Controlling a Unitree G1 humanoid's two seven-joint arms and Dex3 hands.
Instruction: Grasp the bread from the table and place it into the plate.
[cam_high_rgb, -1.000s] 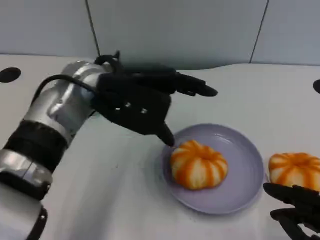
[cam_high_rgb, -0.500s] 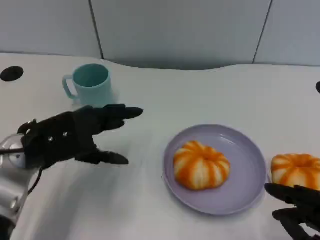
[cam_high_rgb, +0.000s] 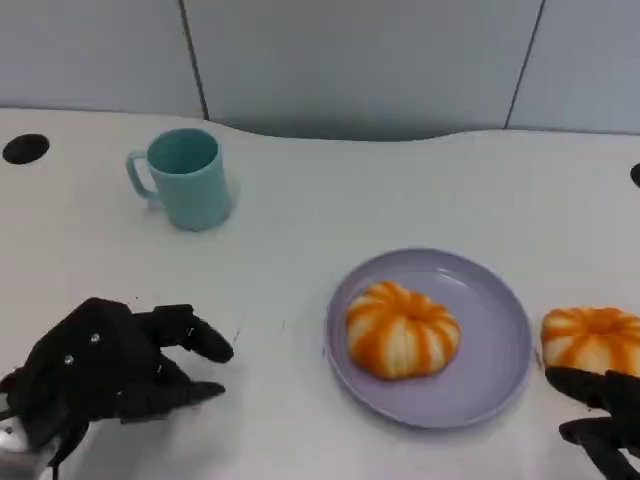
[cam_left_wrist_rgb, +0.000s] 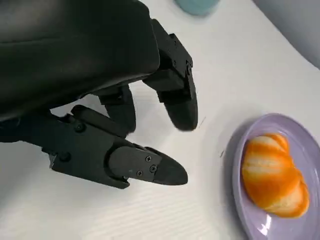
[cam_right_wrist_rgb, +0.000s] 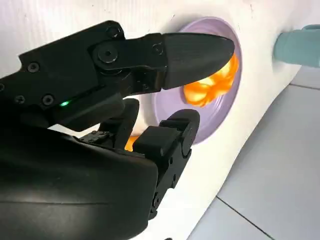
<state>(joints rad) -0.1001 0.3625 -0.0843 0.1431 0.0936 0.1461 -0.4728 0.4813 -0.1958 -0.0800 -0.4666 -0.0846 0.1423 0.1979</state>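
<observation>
An orange-and-white striped bread roll (cam_high_rgb: 401, 329) lies in the lilac plate (cam_high_rgb: 494, 361); the left wrist view shows the same roll (cam_left_wrist_rgb: 273, 175) on the plate (cam_left_wrist_rgb: 243, 215). A second striped roll (cam_high_rgb: 593, 339) lies on the table just right of the plate. My left hand (cam_high_rgb: 105, 368) hovers low at the front left, well clear of the plate, fingers apart and empty. My right hand (cam_high_rgb: 603, 410) sits at the lower right, its fingers just in front of the second roll, holding nothing. In the right wrist view the fingers (cam_right_wrist_rgb: 165, 85) spread over the plate (cam_right_wrist_rgb: 158, 107).
A teal mug (cam_high_rgb: 182, 178) stands at the back left of the white table (cam_high_rgb: 350, 205). Dark round holes mark the table's far left edge (cam_high_rgb: 22, 149) and far right edge (cam_high_rgb: 634, 172). A grey wall runs behind the table.
My left hand has drawn back from beside the plate toward the front left and come down low, uncovering the teal mug. The roll stays in the plate. The right hand has barely moved.
</observation>
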